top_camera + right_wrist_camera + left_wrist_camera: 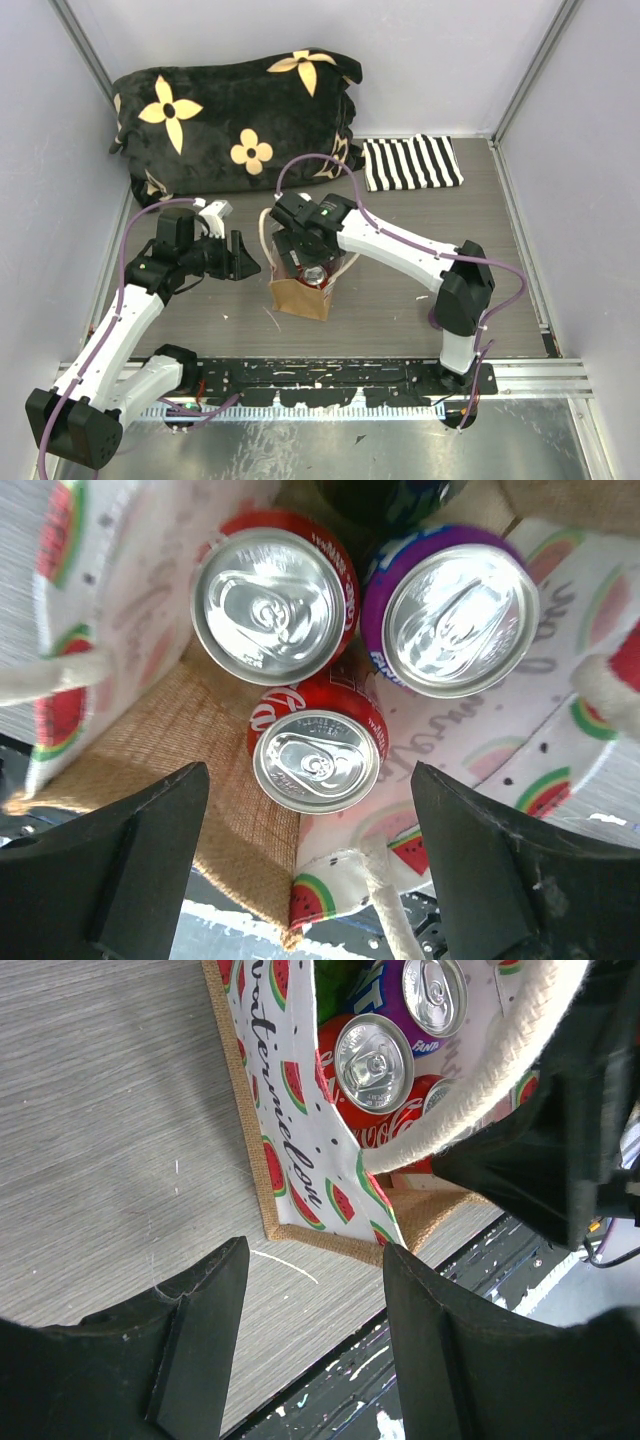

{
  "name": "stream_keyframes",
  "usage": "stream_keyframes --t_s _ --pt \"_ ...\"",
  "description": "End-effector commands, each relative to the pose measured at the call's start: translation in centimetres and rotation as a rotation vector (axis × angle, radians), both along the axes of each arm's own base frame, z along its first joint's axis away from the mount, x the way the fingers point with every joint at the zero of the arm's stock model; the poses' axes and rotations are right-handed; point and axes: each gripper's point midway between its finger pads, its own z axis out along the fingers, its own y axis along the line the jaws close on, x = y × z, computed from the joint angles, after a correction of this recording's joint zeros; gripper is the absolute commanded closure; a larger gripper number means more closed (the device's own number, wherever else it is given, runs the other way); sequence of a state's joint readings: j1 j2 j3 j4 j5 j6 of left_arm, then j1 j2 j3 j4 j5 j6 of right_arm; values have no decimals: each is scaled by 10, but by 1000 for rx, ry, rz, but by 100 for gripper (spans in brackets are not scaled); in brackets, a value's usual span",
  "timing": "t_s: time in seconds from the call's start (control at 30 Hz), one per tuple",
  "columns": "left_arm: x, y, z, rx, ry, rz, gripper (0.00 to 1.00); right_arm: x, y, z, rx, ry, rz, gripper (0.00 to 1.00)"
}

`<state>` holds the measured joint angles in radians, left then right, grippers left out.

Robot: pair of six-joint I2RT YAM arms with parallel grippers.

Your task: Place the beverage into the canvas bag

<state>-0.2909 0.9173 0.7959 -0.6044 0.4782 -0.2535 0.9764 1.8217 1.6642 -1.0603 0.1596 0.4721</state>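
Observation:
The canvas bag [300,298] stands upright mid-table, white watermelon-print outside with tan burlap sides and cream rope handles [480,1100]. A red Coca-Cola can, the beverage [316,758], stands upright inside it next to a burlap wall [170,730]. My right gripper [315,815] hovers straight above the bag's mouth [303,258], open, its fingers wide on either side of that can and not touching it. My left gripper [318,1255] is open and empty at the bag's left side [247,262], just short of the bag's corner [300,1228].
Two more cans stand in the bag: a larger-looking red one [270,605] and a purple one [455,605]. A black flowered cushion [235,110] lies at the back left, a striped cloth [410,163] at the back right. A black rail [330,378] runs along the near edge.

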Motion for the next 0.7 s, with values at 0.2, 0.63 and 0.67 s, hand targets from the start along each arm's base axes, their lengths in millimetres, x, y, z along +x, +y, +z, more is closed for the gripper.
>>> stream_keyframes --t_s 0.2,0.63,0.67 --pt "0 -2 1 -11 -22 -11 37 50 5 115 135 -319 -110 11" --pt "0 -3 -1 -16 -17 -17 37 83 -231 126 -81 -341 -617 10" --pt "0 -4 -1 -16 -17 -19 37 75 -247 118 -94 -315 -649 10"
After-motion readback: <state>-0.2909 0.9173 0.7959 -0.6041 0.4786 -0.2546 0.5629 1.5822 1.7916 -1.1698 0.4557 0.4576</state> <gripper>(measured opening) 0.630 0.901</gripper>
